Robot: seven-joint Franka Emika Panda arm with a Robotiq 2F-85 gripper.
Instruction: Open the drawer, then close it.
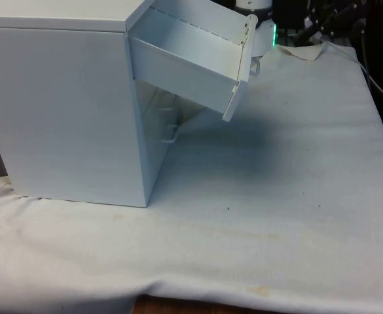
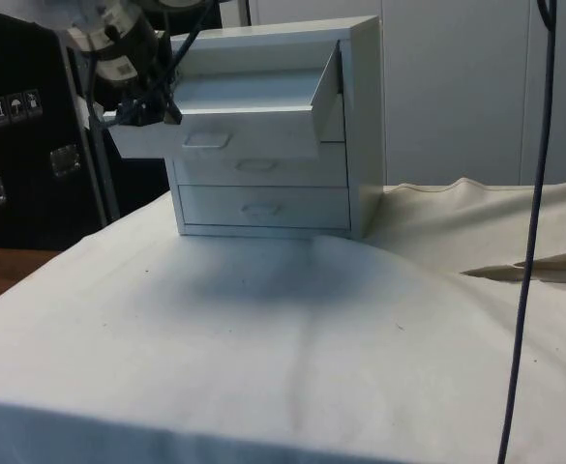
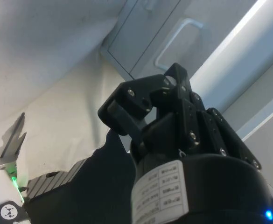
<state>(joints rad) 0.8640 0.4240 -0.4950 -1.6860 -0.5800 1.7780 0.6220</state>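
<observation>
White cloth (image 1: 276, 196) covers the table; chest (image 1: 60, 111) stands with top drawer (image 1: 191, 62) open.

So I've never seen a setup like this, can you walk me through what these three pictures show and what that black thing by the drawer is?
This is a robot arm working at a table under a white cloth. One picture looks across the table, one looks from the table's side, and one comes from a camera on the arm's wrist.

On the cloth stands a small white chest of drawers with four drawers. Its top drawer is pulled far out and looks empty in the view across the table.

The black thing is the robot's hand, two fingers for grasping. In the side view it sits at the front corner of the open drawer. The wrist view looks past the hand at a drawer handle. I can't tell whether it is gripping anything.
</observation>
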